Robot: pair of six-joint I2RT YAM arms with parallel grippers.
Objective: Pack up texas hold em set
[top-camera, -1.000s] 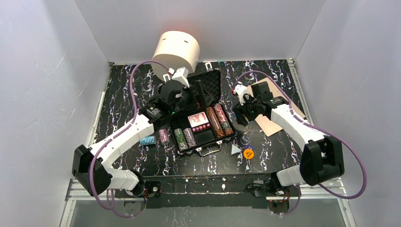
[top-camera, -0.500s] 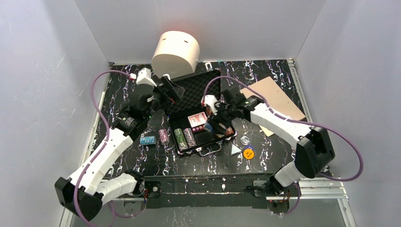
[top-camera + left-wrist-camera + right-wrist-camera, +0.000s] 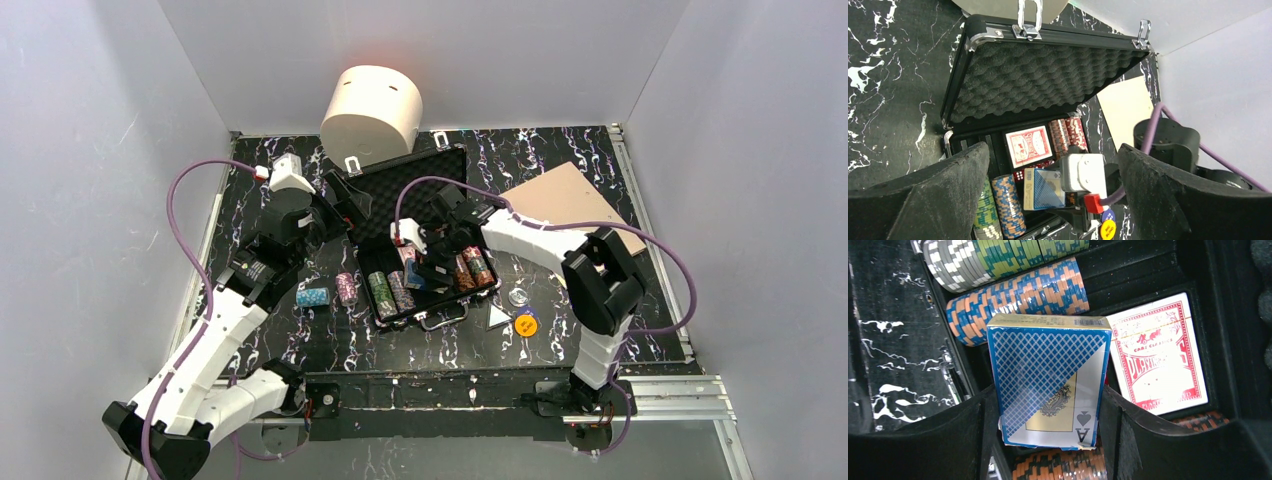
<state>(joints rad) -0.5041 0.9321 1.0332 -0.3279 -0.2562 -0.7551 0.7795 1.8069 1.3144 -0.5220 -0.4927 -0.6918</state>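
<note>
The black briefcase (image 3: 452,300) lies open mid-table, its foam-lined lid (image 3: 1043,80) propped up. A red card deck (image 3: 1158,355), dice (image 3: 1018,175) and striped chip stacks (image 3: 1018,300) sit in its tray. My right gripper (image 3: 1048,400) hangs over the tray, shut on a blue card deck (image 3: 1050,370) that is tilted, broad face up, over the empty slot between the chips. My left gripper (image 3: 340,205) is open with nothing between its fingers, hovering at the lid's left edge and looking down at the case. Two chip stacks (image 3: 312,296) (image 3: 347,288) lie on the table left of the case. The yellow button (image 3: 526,324) is to its right.
A cream cylinder (image 3: 372,108) stands behind the lid. A tan board (image 3: 575,195) lies at the back right. A clear disc (image 3: 518,297) and a white triangle (image 3: 497,317) rest near the yellow button.
My right arm swung from beside the tan board to over the case tray, carrying the blue deck. My left arm pulled back leftward from above the case.
</note>
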